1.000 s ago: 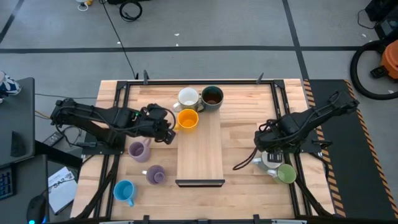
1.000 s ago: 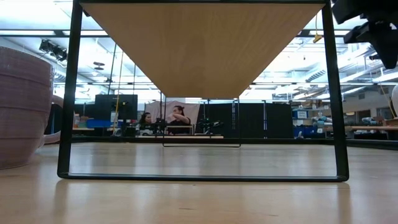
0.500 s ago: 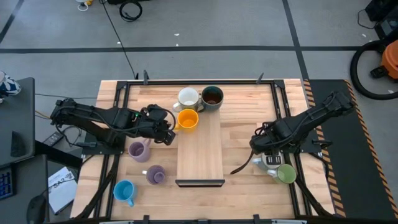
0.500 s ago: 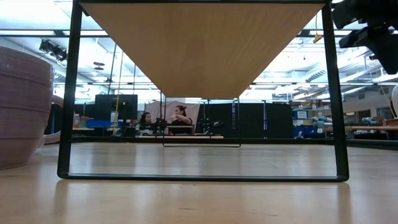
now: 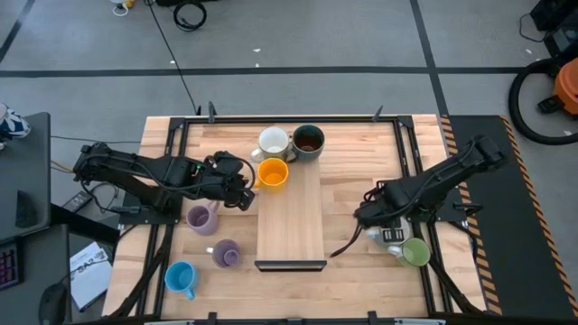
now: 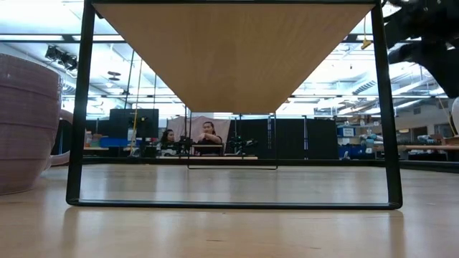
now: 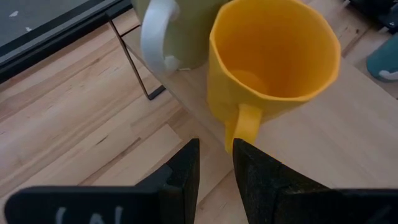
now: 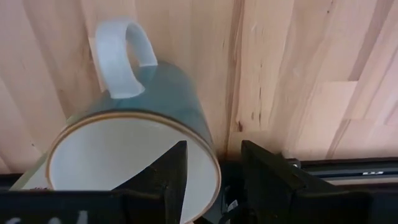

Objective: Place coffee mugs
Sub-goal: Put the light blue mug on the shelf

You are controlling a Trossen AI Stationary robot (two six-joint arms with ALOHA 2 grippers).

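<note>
Left gripper (image 7: 214,163), fingers parted, is near the handle of the orange ceramic mug (image 7: 272,59) on the raised wooden shelf (image 5: 291,217), mid-left. Right gripper (image 8: 211,163), fingers parted, hangs over the white-handled ceramic mug (image 8: 134,140) near right; its wrist view shows this mug, which the high view partly hides beneath the arm.

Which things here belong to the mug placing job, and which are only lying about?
Job: white ceramic mug, white-handled teal ceramic mug, dark grey ceramic mug, orange ceramic mug, two lavender ceramic mugs, light blue ceramic mug, green ceramic mug, wooden shelf.
Lying about: orange vacuum cleaner, black cable coil.
</note>
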